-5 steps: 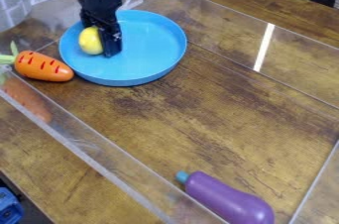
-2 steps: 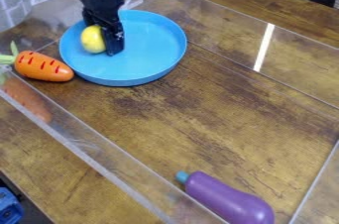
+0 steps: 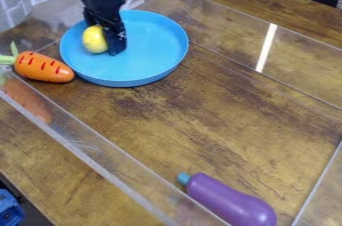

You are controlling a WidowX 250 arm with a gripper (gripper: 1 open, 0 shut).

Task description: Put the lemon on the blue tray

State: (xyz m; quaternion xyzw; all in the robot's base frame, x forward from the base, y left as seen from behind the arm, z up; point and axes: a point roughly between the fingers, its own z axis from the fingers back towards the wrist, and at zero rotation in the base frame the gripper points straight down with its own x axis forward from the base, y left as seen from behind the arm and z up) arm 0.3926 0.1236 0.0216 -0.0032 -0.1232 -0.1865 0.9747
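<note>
Far left of the frame, the carrot (image 3: 40, 66) lies on the wooden table (image 3: 201, 120), just beside the tray's left edge and out of play. Moving right, here's the action: the lemon (image 3: 94, 39) sits inside the blue tray (image 3: 154, 55), on its left part, and the black gripper (image 3: 107, 38) stands right over it in the upper left of the frame. One dark finger (image 3: 115, 38) shows on the lemon's right side, touching or very nearly so; the other finger is hidden, so I cannot tell whether the jaws are clamped on the fruit or have let go.

What's changed in the last second? Almost nothing: a second back the lemon and gripper sat a touch lower and left, then crept slightly up, and since the previous glimpse they've held the same spot. The lemon looks settled at tray level, so I'd judge the carry is over and this is the release. If the fingers part cleanly and the arm lifts straight up, the job's done; the risk is the round fruit rolling when nudged, though the raised rim should keep it in.

Lower right, the eggplant (image 3: 230, 201) lies by the clear wall (image 3: 80, 140), well apart from it all.
</note>
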